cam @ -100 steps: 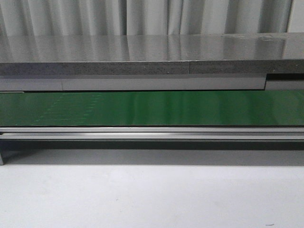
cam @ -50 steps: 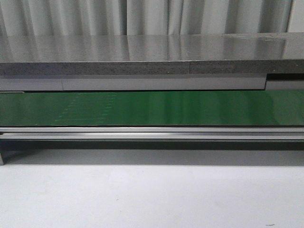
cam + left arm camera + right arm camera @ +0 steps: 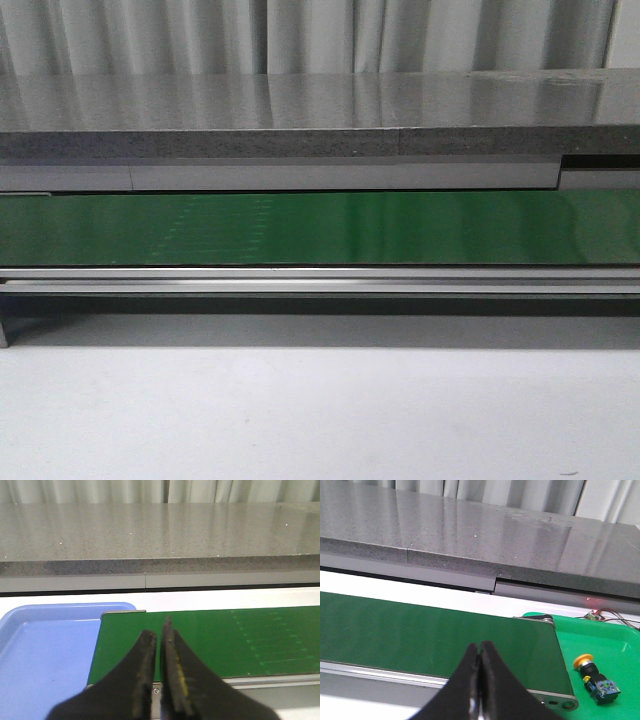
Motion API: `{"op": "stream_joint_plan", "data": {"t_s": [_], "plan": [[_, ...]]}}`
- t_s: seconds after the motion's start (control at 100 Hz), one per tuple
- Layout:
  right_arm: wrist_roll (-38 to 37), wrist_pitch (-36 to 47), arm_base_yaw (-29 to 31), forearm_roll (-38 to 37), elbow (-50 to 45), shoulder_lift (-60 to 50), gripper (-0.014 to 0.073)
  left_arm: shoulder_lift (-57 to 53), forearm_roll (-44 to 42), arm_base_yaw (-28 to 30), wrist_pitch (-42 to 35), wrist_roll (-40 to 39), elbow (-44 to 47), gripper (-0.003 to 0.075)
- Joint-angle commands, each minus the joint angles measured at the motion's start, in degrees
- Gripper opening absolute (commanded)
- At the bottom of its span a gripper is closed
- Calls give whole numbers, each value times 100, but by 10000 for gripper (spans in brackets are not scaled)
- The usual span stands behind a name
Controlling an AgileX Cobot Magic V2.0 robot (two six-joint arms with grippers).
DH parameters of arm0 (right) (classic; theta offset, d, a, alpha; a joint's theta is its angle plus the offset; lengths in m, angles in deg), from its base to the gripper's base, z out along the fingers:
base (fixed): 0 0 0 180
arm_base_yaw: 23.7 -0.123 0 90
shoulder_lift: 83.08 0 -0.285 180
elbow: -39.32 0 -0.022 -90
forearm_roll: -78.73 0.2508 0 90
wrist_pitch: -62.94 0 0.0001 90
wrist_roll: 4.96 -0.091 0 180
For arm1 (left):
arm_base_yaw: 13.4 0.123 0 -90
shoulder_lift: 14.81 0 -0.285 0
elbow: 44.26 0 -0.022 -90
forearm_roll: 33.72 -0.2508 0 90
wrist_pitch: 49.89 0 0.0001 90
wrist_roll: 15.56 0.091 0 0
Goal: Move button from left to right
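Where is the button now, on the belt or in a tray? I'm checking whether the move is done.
In a tray: the button lies tipped on its side in the green tray, just past the green belt.

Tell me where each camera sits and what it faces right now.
Front view: looks forward over the white table at the green conveyor belt; no arm shows.
Left wrist view: above the belt's end by the blue tray; left end effector shut.
Right wrist view: above the other end; right end effector shut, button lying in the green tray.
All share the belt.
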Motion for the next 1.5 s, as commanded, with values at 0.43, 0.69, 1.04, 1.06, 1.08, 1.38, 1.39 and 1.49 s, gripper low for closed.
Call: {"op": "stream_joint_plan", "data": {"t_s": [0.43,0.69,1.04,1.06,1.08,1.38,1.39,1.49], "plan": [[-23,593,-10,47,19,38,-68,32,81,-43,-460,-3,-159,5],[-1145,854,-372,-900,-504,-154,-68,32,81,-43,-460,-3,-159,5],[-1905,1441,-645,-1473,-1519,-708,-68,32,81,-43,-460,-3,-159,5],[-1914,1463,-645,-1473,-1572,-736,-68,32,81,-43,-460,-3,-159,5],[-1917,1475,-645,-1473,-1609,-777,-68,32,81,-43,-460,-3,-159,5],[-1917,1723,-645,-1392,-2106,-1060,-68,32,81,-43,-460,-3,-159,5],[-1917,1703,-645,-1392,-2106,-1060,-68,32,81,-43,-460,-3,-159,5],[-1917,1767,-645,-1392,-2106,-1060,-68,32,81,-43,-460,-3,-159,5]]}}
